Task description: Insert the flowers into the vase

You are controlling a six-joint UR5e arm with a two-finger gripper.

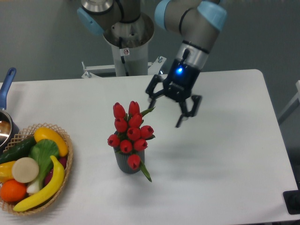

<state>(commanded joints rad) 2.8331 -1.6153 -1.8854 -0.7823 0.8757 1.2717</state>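
The flowers (130, 132) are a bunch of red tulip buds with green leaves, standing in the vase (126, 162), a small dark grey ribbed cylinder at the middle of the white table. The stems are hidden inside the vase; one bud and a leaf hang over its front. My gripper (167, 111) is open and empty, above the table to the upper right of the bouquet, its left finger close to the top buds but apart from them.
A woven wicker basket (65, 143) at the front left holds toy fruit and vegetables, among them a banana (44, 187) and an orange (12, 190). A pot with a blue handle (6, 85) sits at the left edge. The robot base (127, 37) stands behind the table.
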